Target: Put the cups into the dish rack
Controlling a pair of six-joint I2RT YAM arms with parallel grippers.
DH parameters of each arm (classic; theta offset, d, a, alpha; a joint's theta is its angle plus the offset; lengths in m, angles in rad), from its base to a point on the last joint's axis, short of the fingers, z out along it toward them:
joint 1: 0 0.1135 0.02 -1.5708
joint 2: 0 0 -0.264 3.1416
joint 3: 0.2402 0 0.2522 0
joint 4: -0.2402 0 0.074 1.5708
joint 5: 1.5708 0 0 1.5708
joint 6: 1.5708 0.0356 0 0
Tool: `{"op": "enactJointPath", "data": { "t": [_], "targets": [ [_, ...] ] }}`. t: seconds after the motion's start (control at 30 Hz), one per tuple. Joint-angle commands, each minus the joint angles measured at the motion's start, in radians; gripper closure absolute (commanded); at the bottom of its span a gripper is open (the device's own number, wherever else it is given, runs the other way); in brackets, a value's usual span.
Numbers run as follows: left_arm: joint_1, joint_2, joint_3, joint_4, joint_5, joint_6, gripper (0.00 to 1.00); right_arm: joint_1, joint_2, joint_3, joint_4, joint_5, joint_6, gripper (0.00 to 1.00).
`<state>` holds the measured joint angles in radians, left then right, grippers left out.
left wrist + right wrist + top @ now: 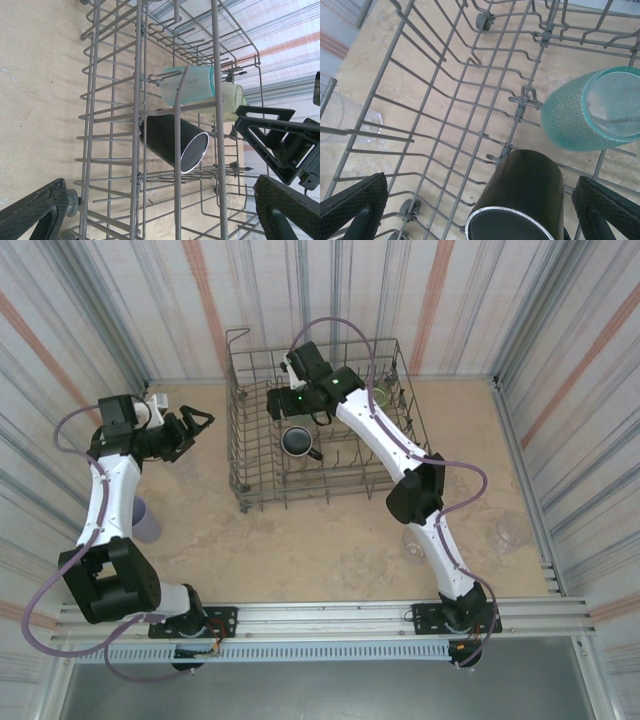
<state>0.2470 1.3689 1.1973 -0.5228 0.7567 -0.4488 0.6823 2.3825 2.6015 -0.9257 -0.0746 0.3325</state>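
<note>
Loading is partway done, by my reading. The black mug stands upright among the tines of the dish rack, with a teal tumbler just beside it and a pale green tumbler behind that. The right hand hovers above the rack just behind the mug, fingers spread wide and grasping nothing. The left hand hovers just outside the rack's left wall, also released and empty. A purple tumbler stands on the surface close against the left arm. One clear tumbler sits by the right arm's elbow, and another stands nearer the right wall. The next move is likely to fetch one of these. The right hand should rise straight up first, since the rack's wire rim and upright tines are below it. The purple tumbler is close against the inner side of the arm, so approaching from above suits it best. The bare surface in front of the rack gives both arms open room to swing.
</note>
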Motion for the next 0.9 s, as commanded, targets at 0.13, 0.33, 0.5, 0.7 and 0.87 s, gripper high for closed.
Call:
{"op": "enactJointPath", "data": {
  "t": [0.13,0.33,0.5,0.7,0.87],
  "targets": [
    [0.004,-0.036,-0.006,-0.023,-0.075,0.011,0.01,0.0,-0.137,-0.027,-0.032,-0.016,0.066,0.01],
    [0.005,-0.054,-0.01,-0.039,-0.145,0.032,0.01,0.004,-0.303,-0.261,0.074,-0.013,0.069,0.01],
    [0.005,-0.054,-0.007,-0.057,-0.199,0.041,0.01,0.002,-0.425,-0.436,0.123,0.002,0.063,0.01],
    [0.003,-0.076,-0.008,-0.089,-0.367,0.039,0.01,-0.013,-0.544,-0.629,0.144,-0.021,0.05,0.01],
    [0.003,-0.122,-0.028,-0.148,-0.458,0.054,0.01,-0.043,-0.683,-0.819,0.164,-0.067,0.019,0.01]
  ]
}}
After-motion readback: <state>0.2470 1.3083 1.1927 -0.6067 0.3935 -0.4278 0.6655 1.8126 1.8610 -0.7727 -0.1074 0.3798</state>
